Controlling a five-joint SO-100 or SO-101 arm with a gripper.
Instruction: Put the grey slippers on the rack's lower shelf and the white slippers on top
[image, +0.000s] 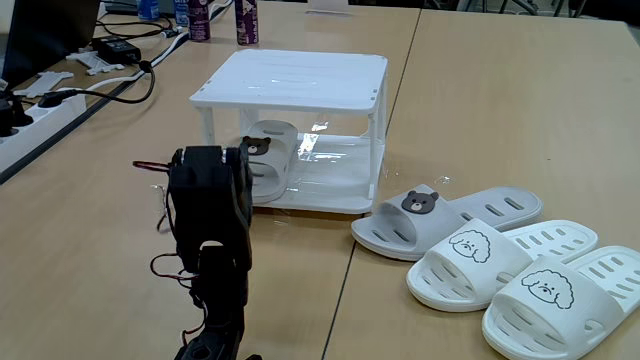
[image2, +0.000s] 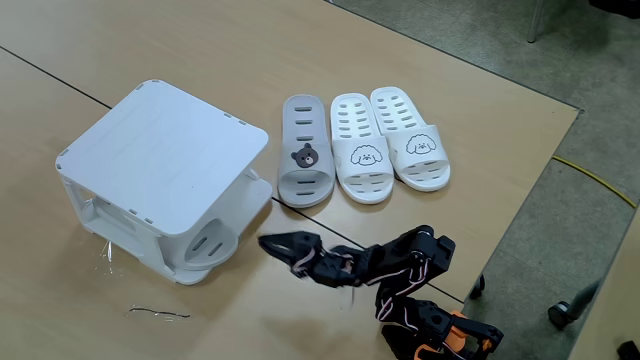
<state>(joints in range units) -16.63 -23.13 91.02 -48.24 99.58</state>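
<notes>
**Grey slipper on the bottom shelf, three more on the table**

White plastic is what I see first: the rack (image: 290, 75) stands on the wooden table (image: 480, 90), near the seam that runs down the table's middle. One of the grey slippers (image: 268, 160) sits on the lower shelf (image: 340, 180), at the shelf's left end in the fixed view from behind the arm. I can see its little brown bear badge. In the fixed view from above, its sole (image2: 208, 245) peeks out of the rack's open side.

The other grey slipper (image2: 304, 150) lies flat on the table just beside the rack. The two white slippers (image2: 388, 145) with the dog faces lie right next to it, side by side, closer to the table's edge. All three touch or nearly touch.

My black arm (image: 210, 200) is low over the table. The gripper (image2: 283, 247) points at the rack's open side, very near the shelf's front edge. Its tips look close together and I see nothing in them, but I cannot tell for sure how far open it is.

A power strip (image: 40, 120) and cables lie by the far corner.
</notes>
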